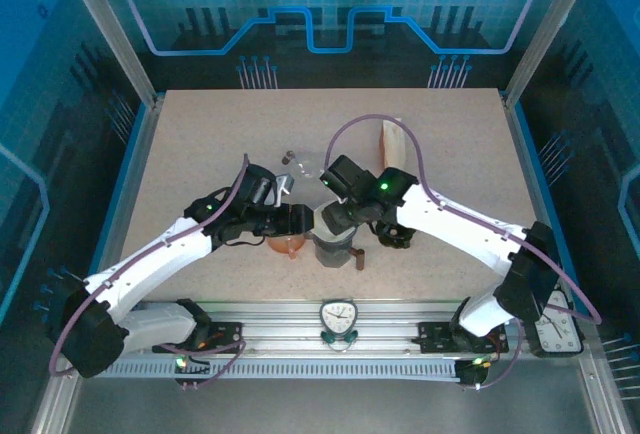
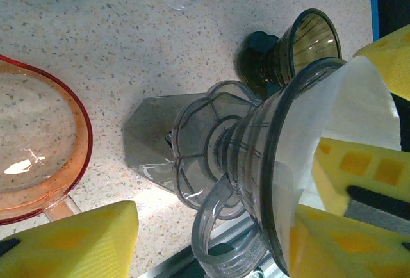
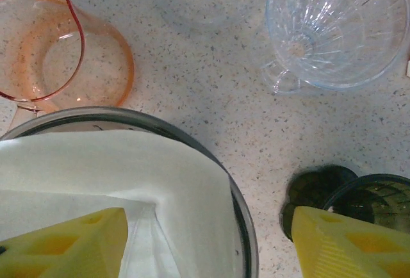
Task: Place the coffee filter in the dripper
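A smoky grey dripper (image 1: 330,246) stands near the table's front middle, with its handle toward the front rail. The white coffee filter (image 3: 160,175) lies inside it, against the wall and slightly creased. In the left wrist view the filter (image 2: 359,105) rises above the dripper's rim (image 2: 269,163). My right gripper (image 3: 205,252) is open over the dripper's mouth, with one yellow finger (image 3: 64,246) down inside the filter and the other outside the rim. My left gripper (image 2: 205,246) is open and straddles the dripper's rim on the left, with one finger inside the filter and the other outside the rim.
An orange jug (image 1: 290,247) sits just left of the grey one. A clear dripper (image 1: 305,166) lies behind it, and a small dark green dripper (image 3: 365,195) stands to the right. A stack of filters (image 1: 393,142) stands at the back, and a timer (image 1: 338,316) sits on the front rail.
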### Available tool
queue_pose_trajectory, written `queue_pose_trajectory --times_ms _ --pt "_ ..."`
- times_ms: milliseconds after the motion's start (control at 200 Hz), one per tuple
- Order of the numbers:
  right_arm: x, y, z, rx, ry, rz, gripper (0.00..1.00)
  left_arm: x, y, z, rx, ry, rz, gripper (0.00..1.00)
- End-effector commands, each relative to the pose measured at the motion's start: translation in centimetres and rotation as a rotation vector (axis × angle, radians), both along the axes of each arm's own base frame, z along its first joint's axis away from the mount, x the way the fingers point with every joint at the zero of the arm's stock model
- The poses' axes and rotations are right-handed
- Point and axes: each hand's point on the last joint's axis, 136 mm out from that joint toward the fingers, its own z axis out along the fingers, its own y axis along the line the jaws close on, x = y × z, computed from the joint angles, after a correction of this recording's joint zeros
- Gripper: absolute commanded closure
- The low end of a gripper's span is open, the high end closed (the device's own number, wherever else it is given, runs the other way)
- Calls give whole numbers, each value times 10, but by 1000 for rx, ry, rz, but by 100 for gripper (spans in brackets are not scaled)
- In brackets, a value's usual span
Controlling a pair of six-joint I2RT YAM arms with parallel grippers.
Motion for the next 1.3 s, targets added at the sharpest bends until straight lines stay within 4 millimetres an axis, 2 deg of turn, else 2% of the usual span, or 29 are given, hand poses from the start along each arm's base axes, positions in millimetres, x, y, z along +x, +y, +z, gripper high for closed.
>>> queue_pose_trajectory --times_ms 0,530,981,1221,1296 --pt "0 3 -13 -5 29 9 30 1 1 -5 13 4 10 39" --pt "3 1 -45 -59 65 4 30 1 -2 -3 -12 7 16 38" --pt "3 -5 -54 -88 66 -13 31 8 -6 22 -90 -72 40 31" --pt "3 -6 -56 -91 67 -15 31 6 -6 6 -66 -27 32 41" --pt "3 -6 -56 -92 66 -18 31 4 -5 2 -52 -17 32 48"
